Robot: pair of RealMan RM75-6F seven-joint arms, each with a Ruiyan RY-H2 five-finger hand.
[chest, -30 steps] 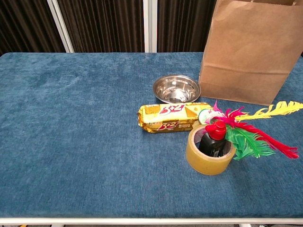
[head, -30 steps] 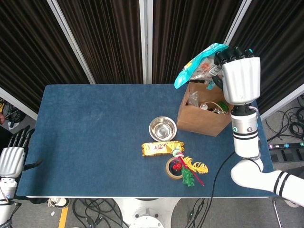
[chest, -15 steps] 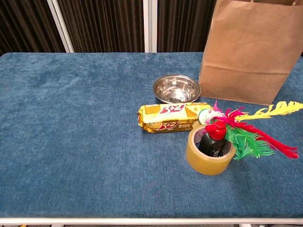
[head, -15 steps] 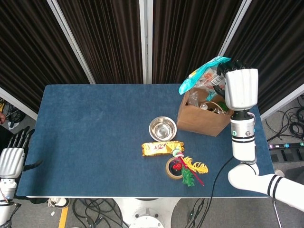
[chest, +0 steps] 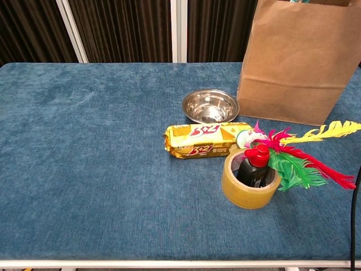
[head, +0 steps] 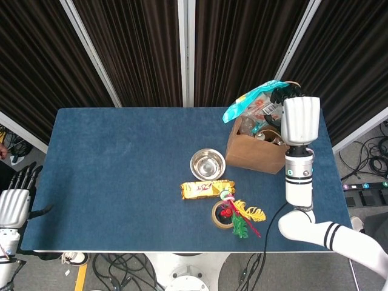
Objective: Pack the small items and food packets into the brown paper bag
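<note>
Snack packet over the bag mouth
The right hand [head: 298, 118] grips the teal snack packet [head: 251, 104] above the brown paper bag [head: 257, 151] — released off-centre, it could catch the rim and topple out.

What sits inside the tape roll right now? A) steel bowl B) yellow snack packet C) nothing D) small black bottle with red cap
D: the black bottle with red cap stands inside the tape roll, while the bowl and the yellow packet lie apart on the table.
</note>
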